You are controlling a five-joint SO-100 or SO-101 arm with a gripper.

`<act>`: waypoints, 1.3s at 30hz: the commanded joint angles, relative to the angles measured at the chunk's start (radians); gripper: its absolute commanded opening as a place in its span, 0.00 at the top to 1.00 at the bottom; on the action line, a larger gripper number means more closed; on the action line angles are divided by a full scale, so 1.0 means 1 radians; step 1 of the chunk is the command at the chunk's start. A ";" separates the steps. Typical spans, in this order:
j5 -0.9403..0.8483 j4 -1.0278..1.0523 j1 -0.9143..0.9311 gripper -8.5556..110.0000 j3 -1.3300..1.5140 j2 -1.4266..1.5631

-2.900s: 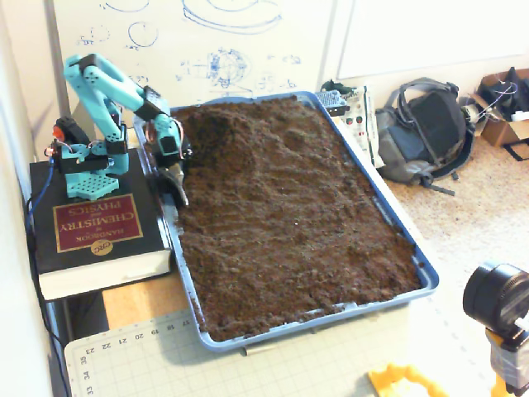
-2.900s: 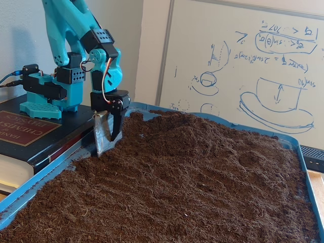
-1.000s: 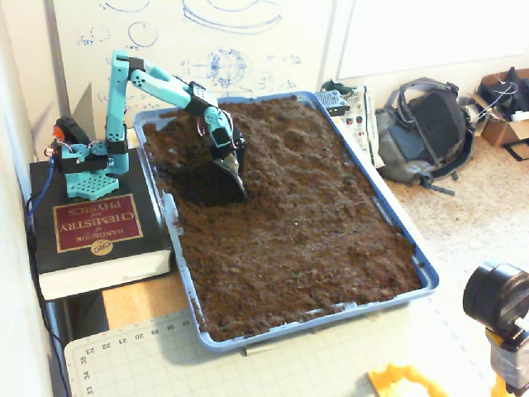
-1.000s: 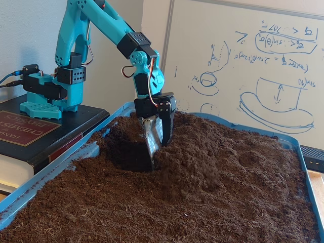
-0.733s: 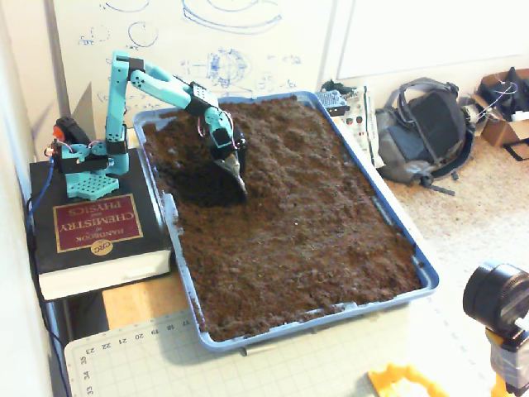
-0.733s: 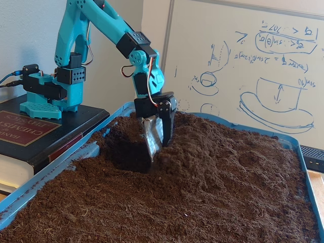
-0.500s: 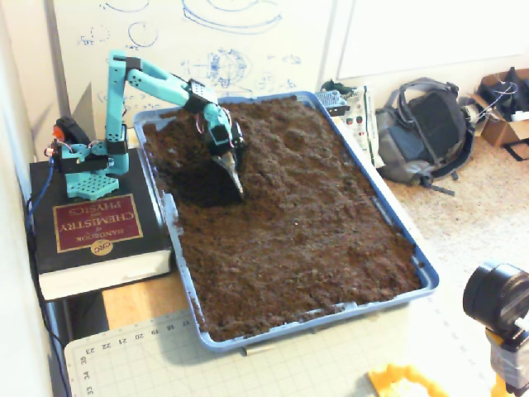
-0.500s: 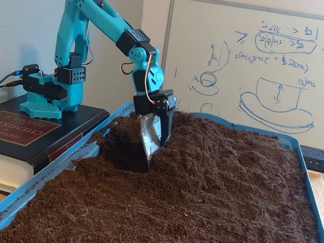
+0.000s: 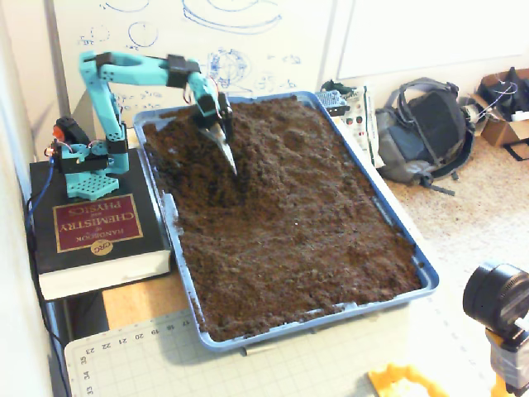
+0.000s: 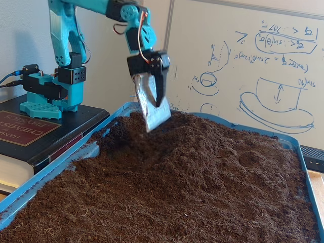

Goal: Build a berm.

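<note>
1. One wide blue plastic tray (image 9: pixel 426 277) fills my fixed views, packed with dark brown crumbly soil (image 9: pixel 314 223).
2. I see the berm (image 10: pixel 223 147), a raised ridge of loose soil, along the tray's far side near the whiteboard (image 10: pixel 263 61), higher than the scooped hollow beside the arm.
3. I see the thick black chemistry handbook (image 9: pixel 95 240) carrying the turquoise arm (image 9: pixel 99 107) just beside the tray.
4. My gripper (image 10: pixel 154 109) carries a flat silver metal blade (image 10: pixel 152 104), tip just above the soil; I cannot tell how its jaws stand.
</note>
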 commanded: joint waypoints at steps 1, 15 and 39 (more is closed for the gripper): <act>-0.003 0.092 -0.012 0.92 0.031 0.169; -0.075 0.176 0.020 0.93 0.477 0.644; -0.370 -0.186 0.440 0.93 0.410 0.140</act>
